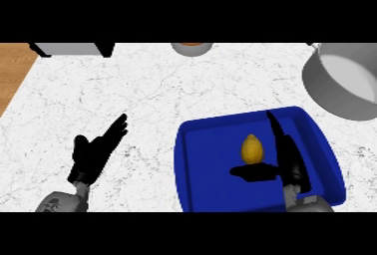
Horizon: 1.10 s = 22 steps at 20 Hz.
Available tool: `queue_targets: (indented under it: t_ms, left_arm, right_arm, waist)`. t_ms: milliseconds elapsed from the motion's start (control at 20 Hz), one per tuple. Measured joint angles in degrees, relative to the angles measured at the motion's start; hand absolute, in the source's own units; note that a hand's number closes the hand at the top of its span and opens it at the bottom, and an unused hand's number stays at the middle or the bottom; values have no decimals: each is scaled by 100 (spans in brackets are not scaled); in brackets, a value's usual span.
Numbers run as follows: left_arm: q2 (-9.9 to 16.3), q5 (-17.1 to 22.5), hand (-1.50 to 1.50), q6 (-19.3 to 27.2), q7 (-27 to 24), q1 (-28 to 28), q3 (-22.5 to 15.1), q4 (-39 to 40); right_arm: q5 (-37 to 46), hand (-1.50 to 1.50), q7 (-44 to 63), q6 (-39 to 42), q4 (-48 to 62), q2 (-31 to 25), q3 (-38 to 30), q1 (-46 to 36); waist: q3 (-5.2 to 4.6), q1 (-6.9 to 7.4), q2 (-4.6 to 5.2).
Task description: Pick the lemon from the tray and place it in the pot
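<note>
The lemon lies near the middle of the blue tray, its long axis running away from the robot, pointed tip toward the far rim; the right hand is over the tray just to the lemon's right, fingers straight and stretched along the fruit's flank, thumb reaching out to the left just below its near end, so the hand stands wide and holds nothing yet; whether the thumb touches the rind I cannot tell. The left hand rests open on the marble counter well to the left of the tray, fingers up. The grey pot stands beyond the tray's far right corner, partly cut off by the view's edge. The lemon should be light, stiff enough to bear a squeeze, but smooth and rounded, so it is likely to roll or squirt out toward its tapered ends; the best hold is probably across its fat middle, fingers on one flank and thumb on the other.
</note>
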Motion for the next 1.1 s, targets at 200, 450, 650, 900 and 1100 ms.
queue_targets:
  t_ms: [200, 450, 650, 900, 1100]
  left_arm:
    - [-91, -96, 0, -75, 119, -18, 126, -61]
    - [-172, -181, 0, -230, 171, -94, 282, 5]
    - [-206, -260, 0, -274, 63, -14, 321, 58]
    - [-290, -328, 0, -304, 31, 43, 363, 34]
    - [-305, -387, 0, -403, 26, -13, 467, 117]
  right_arm:
    - [39, -150, -563, -59, 207, -27, -261, 190]
    - [-305, -150, -1391, 36, 354, -38, -586, 528]
    - [-831, -150, -2104, 170, 447, 88, -799, 679]
    - [-1391, -150, -2926, 300, 749, 384, -1008, 763]
    - [-1756, -150, -3304, 461, 1198, 522, -1272, 632]
  waist:
    - [1, -8, -3]
    - [0, -16, -5]
    - [2, -17, -5]
    - [2, -11, -4]
    - [0, -8, -3]
